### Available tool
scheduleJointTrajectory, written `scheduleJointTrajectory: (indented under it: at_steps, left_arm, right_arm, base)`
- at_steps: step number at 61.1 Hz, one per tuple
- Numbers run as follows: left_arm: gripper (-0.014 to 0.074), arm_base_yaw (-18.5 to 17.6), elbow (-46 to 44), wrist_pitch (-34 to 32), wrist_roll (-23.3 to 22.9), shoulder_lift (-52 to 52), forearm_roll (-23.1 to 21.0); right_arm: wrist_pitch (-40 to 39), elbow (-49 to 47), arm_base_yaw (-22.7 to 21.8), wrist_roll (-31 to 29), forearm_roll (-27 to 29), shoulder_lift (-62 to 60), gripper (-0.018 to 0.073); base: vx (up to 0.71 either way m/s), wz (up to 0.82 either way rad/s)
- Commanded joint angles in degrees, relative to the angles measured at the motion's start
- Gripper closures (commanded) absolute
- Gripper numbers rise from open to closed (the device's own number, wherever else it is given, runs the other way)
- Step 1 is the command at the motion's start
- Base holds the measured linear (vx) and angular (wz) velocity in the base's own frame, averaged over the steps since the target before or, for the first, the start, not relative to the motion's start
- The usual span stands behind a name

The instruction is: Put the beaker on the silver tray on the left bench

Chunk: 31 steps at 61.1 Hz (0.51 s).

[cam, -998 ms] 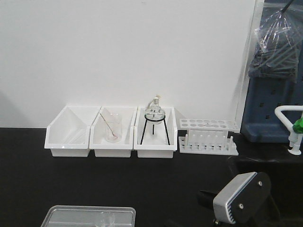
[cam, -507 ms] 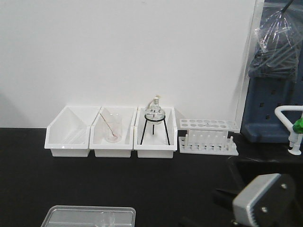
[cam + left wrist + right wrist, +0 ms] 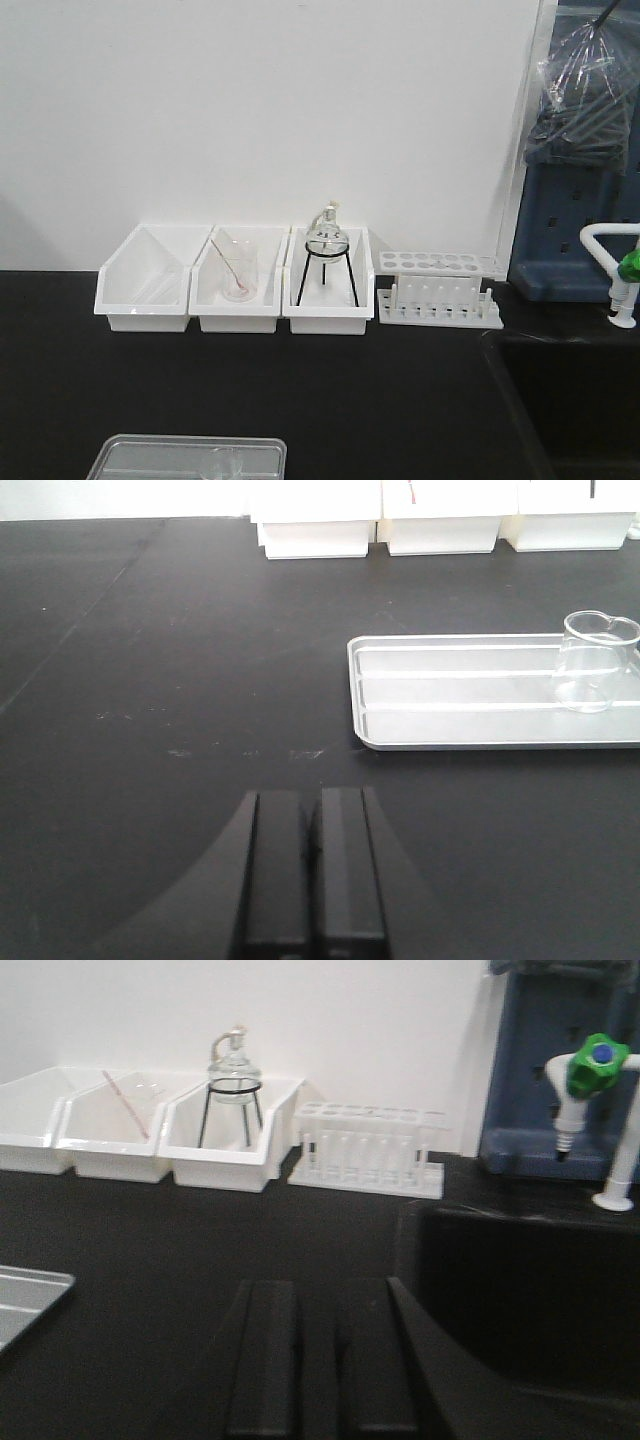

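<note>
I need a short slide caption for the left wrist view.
Small beaker standing upright in the silver tray on the black bench.

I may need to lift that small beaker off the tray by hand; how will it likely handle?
The beaker is thin clear glass, so probably light but fragile. Its smooth wall likely makes it slippery. It stands upright on a flat base on the silver tray, so it should slide rather than roll, though a high push could tip it.

clear beaker (image 3: 597,660), silver tray (image 3: 450,695), matte black bench (image 3: 180,680), white bins (image 3: 235,290)
</note>
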Motion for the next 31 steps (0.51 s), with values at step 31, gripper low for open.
scheduleJointTrajectory:
  at_steps: [31]
  left_arm:
    - [0.0595, -0.14, 1.13, -4.53, -0.03, -0.42, -0.45]
  right_arm:
    - [-7.09, 11.73, -9.24, -6.23, 1.93, -14.31, 0.0573]
  base:
    - [0.0, 0.0]
